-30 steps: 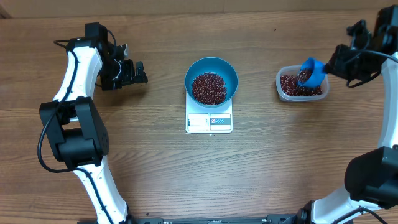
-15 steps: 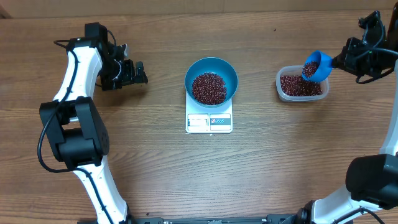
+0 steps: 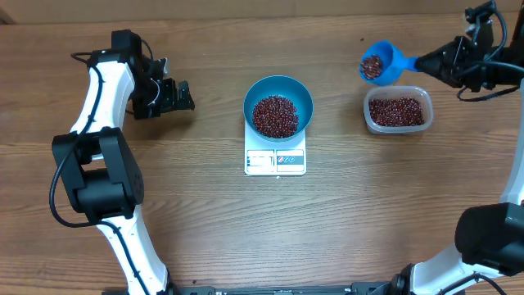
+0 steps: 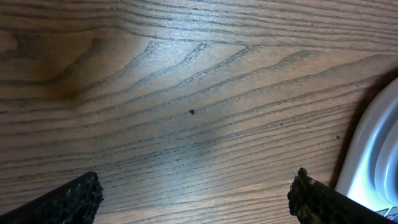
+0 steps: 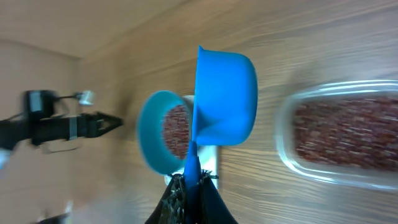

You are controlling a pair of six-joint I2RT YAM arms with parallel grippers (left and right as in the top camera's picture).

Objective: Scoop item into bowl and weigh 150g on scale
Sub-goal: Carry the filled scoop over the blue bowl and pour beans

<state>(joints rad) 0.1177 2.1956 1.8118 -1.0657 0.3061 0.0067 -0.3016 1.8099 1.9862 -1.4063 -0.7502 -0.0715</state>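
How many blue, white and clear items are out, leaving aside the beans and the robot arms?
Blue: 2 (bowl, scoop)
White: 1 (scale)
Clear: 1 (tub)
Total: 4

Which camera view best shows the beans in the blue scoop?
The overhead view: the scoop faces up, its beans visible. The right wrist view shows only its blue outside; the left wrist view misses it.

Deep blue round bowl sits upright atop the small white scale, whose display edge pokes out in front. Dark red-brown beans heap loosely inside, covering the bottom, glossy blue wall showing above.
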